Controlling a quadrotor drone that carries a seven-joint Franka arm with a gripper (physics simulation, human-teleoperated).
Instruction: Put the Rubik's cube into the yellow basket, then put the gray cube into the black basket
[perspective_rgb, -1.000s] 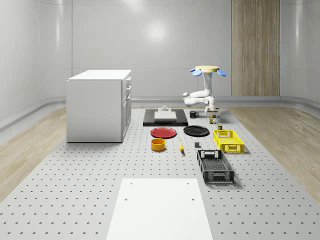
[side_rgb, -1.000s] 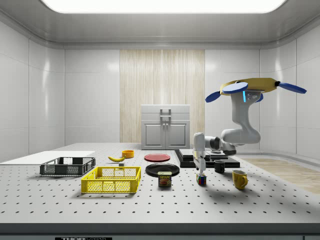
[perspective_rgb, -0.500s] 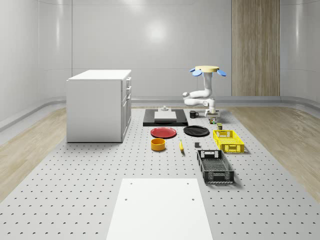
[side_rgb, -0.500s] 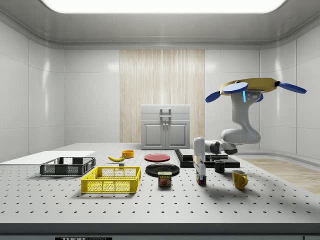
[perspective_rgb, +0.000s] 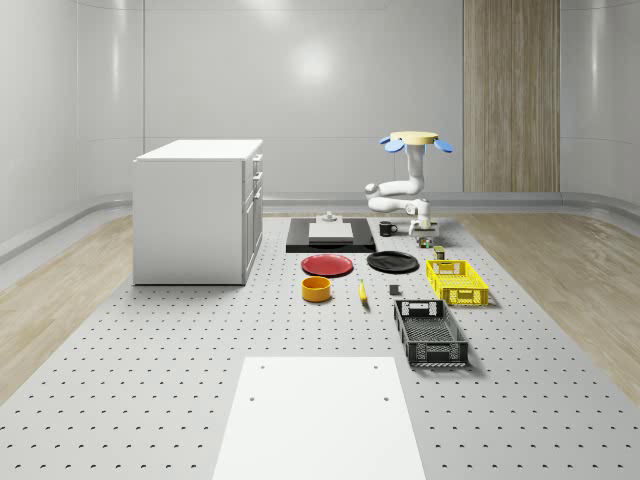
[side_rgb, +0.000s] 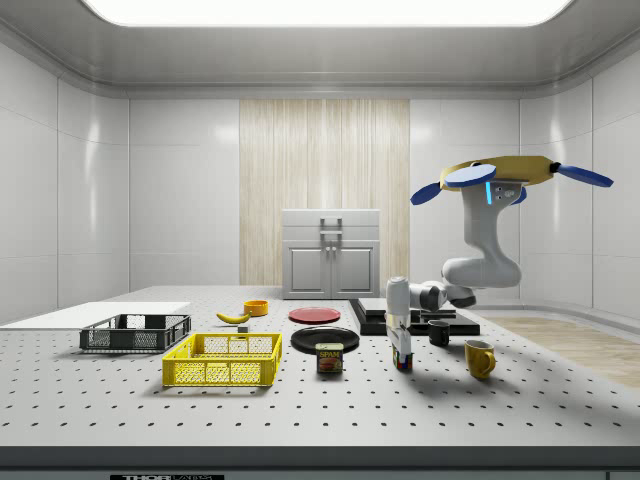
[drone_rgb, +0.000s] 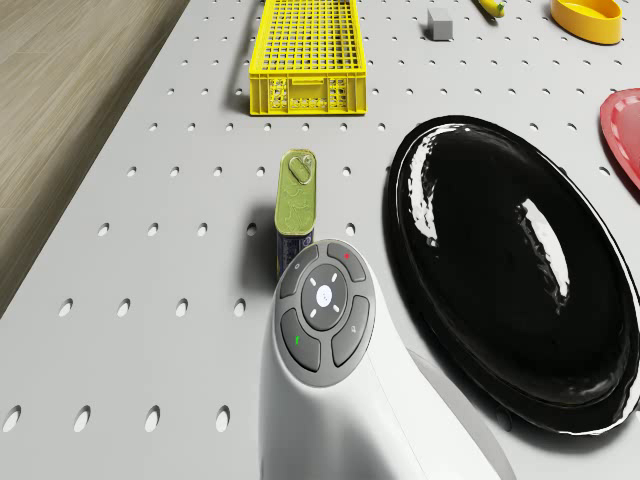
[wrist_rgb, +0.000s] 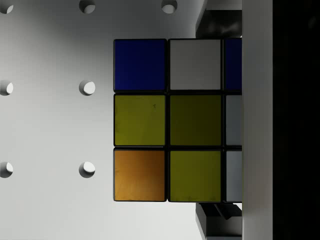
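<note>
The Rubik's cube (wrist_rgb: 167, 120) sits on the perforated table, just beyond the spam can (drone_rgb: 296, 195). My gripper (wrist_rgb: 220, 120) is lowered straight over it, open, with one dark finger (wrist_rgb: 220, 22) on each of two opposite sides of the cube. In the side view the gripper (side_rgb: 400, 350) stands upright on the cube (side_rgb: 403, 364). The drone (side_rgb: 500, 175) hovers above the table's far end. The yellow basket (perspective_rgb: 457, 281) lies nearer the whole-scene camera, the black basket (perspective_rgb: 430, 333) nearer still. The small gray cube (drone_rgb: 438, 24) rests beside the yellow basket (drone_rgb: 305, 50).
A black plate (drone_rgb: 510, 260) lies close beside the arm's wrist (drone_rgb: 325, 310). A red plate (perspective_rgb: 327, 265), an orange bowl (perspective_rgb: 316, 289) and a banana (perspective_rgb: 362, 291) sit toward the middle. A yellow mug (side_rgb: 479, 358) and a black mug (side_rgb: 439, 332) stand near the cube. A white cabinet (perspective_rgb: 198, 210) stands at the whole-scene view's left.
The arm has lowered the gripper from just above the Rubik's cube down around it. The drone has stayed in place.
</note>
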